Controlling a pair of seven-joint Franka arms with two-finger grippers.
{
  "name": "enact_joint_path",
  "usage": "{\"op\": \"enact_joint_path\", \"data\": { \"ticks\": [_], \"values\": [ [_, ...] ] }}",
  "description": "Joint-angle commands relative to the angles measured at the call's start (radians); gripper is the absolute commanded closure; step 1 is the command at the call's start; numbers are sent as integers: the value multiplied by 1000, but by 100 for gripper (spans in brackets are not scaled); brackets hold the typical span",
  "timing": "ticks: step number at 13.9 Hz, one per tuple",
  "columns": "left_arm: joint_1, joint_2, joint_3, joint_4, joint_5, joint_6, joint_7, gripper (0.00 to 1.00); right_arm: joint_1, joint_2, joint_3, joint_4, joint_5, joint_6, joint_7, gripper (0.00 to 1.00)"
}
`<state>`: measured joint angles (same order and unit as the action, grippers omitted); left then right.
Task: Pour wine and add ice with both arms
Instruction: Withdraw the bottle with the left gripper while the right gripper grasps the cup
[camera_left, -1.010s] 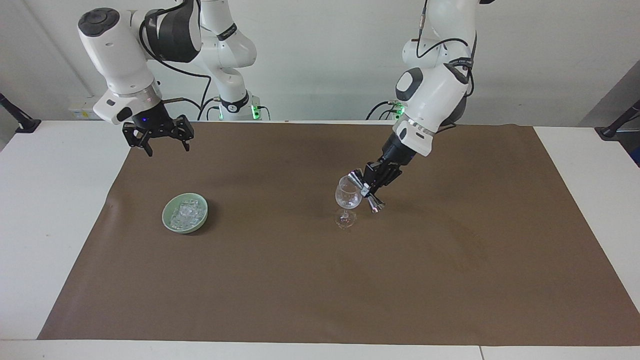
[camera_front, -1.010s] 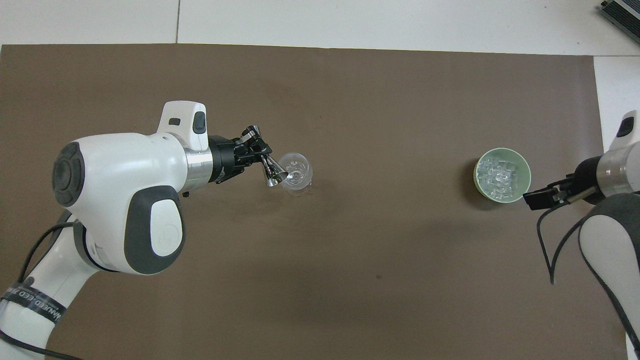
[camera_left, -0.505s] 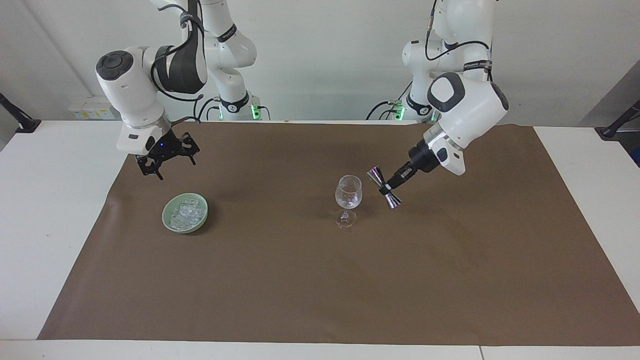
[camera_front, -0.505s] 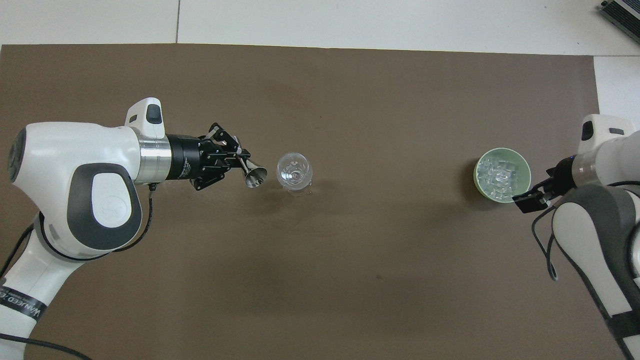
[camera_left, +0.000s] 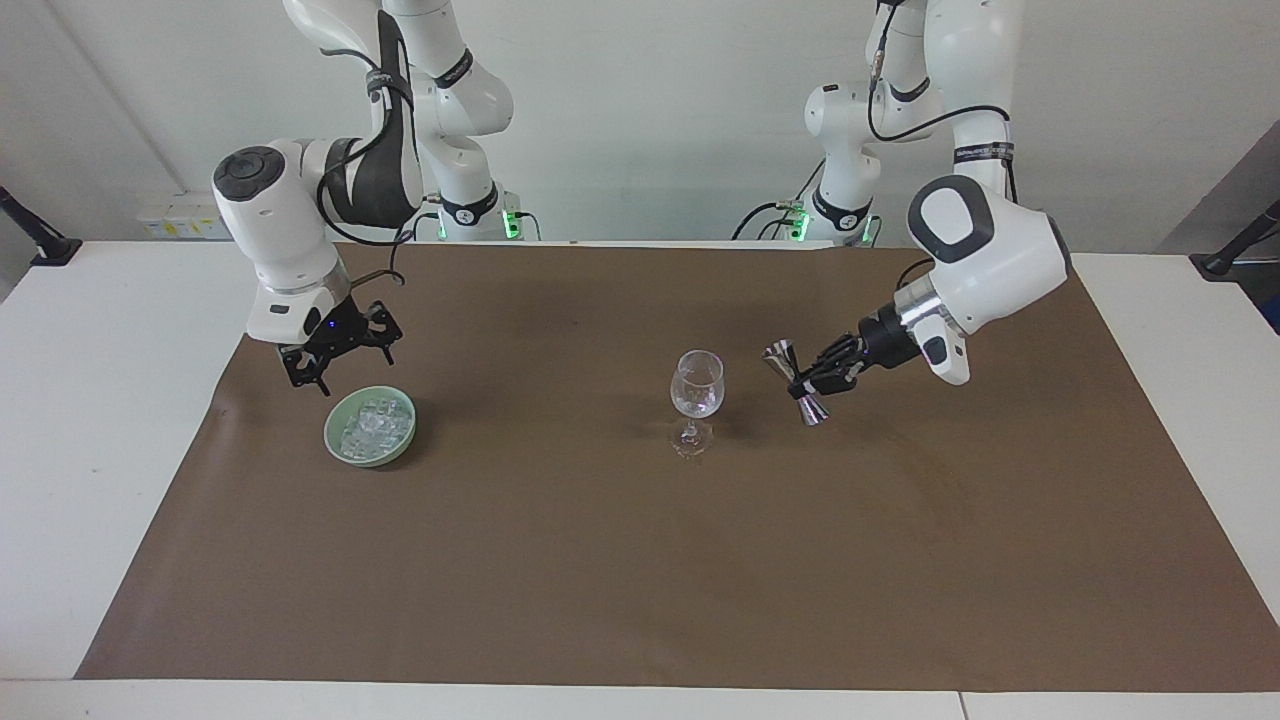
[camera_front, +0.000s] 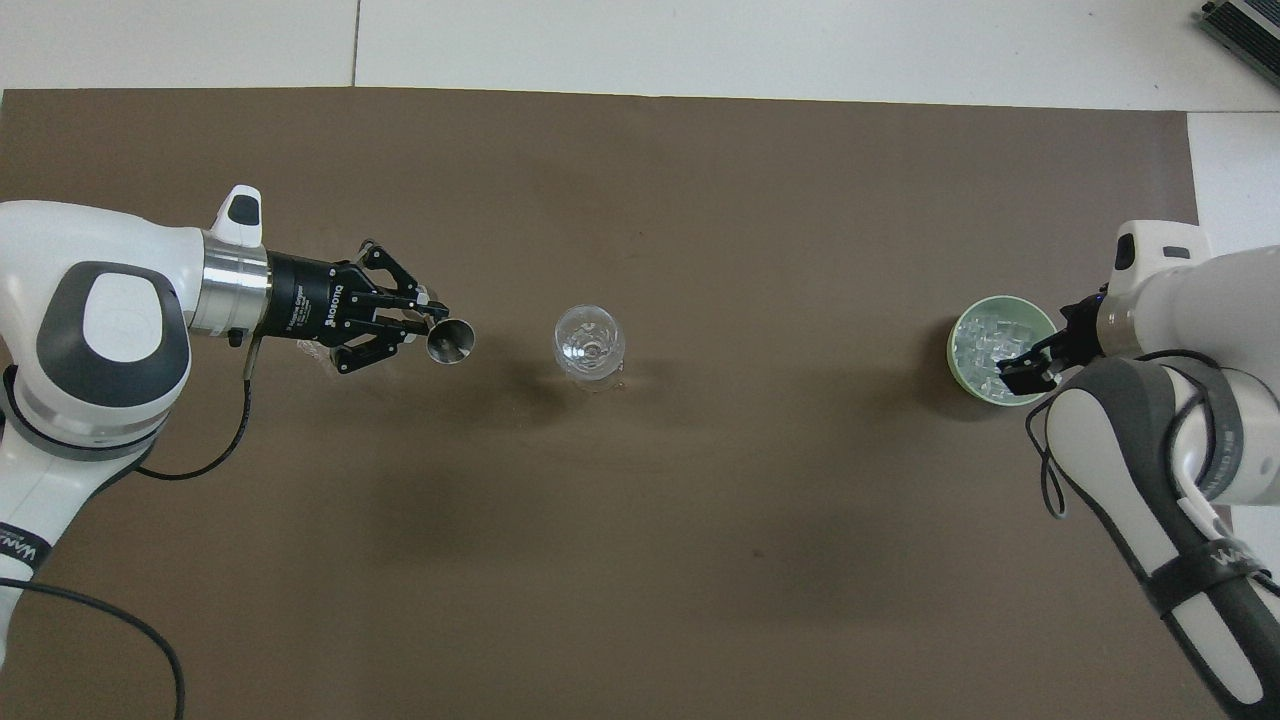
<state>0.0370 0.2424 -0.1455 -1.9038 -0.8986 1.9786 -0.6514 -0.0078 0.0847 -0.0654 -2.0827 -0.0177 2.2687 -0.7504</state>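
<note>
The left end effector (camera_left: 815, 378), fingers clamped on the waist of a small silver double-cone metal jigger (camera_left: 797, 383), holds it tilted over the brown paper mat (camera_left: 640, 560) on the table, just beside the clear stemmed wine glass (camera_left: 696, 385). The right end effector (camera_left: 322, 368), fingers apart, hangs just above the rim of the pale green round bowl (camera_left: 400, 445), and the heap of small clear ice cubes (camera_left: 372, 428) lies in that bowl directly beneath it.
</note>
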Motion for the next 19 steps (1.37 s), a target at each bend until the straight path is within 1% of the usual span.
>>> {"op": "enact_joint_path", "data": {
  "ticks": [1, 2, 3, 5, 7, 8, 9, 10, 12, 13, 14, 16, 17, 19],
  "values": [
    [89, 129, -11, 113, -43, -140, -10, 100, -15, 30, 7, 0, 8, 29, -41, 0],
    [99, 141, -8, 138, -45, -173, -10, 100, -15, 36, 7, 0, 8, 31, -38, 1],
    [116, 147, -8, 141, -51, -208, -10, 100, -15, 43, 7, 0, 8, 32, -32, 7],
    [174, 166, -11, 143, -88, -243, -8, 100, -15, 47, 6, -3, 8, 26, -29, 29],
    [220, 176, -12, 143, -123, -276, -8, 100, -15, 50, 6, -17, 8, 35, -24, 36],
    [233, 176, -12, 134, -166, -280, -8, 100, -15, 53, 7, -19, 8, 37, -24, 38],
    [251, 184, -11, 129, -209, -312, -8, 100, -15, 61, 6, -20, 8, 40, -24, 38],
    [262, 207, -11, 134, -236, -338, -10, 100, -15, 66, 6, -20, 8, 52, -24, 38],
    [294, 279, -11, 141, -273, -359, -10, 100, -15, 70, 6, -25, 8, 57, -24, 39],
    [297, 297, -8, 141, -311, -380, -10, 100, -18, 70, 4, -36, 8, 63, -26, 40],
    [317, 325, -9, 144, -321, -386, -10, 100, -21, 72, 4, -39, 4, 84, -29, 42],
    [359, 343, -12, 138, -354, -395, -10, 100, -40, 78, 6, -46, -1, 115, -37, 44],
    [377, 368, -12, 135, -365, -399, -7, 100, -40, 78, 6, -46, -1, 117, -37, 48],
    [417, 391, -12, 138, -365, -403, -2, 100, -40, 78, 6, -46, -1, 117, -37, 60]
  ]
}}
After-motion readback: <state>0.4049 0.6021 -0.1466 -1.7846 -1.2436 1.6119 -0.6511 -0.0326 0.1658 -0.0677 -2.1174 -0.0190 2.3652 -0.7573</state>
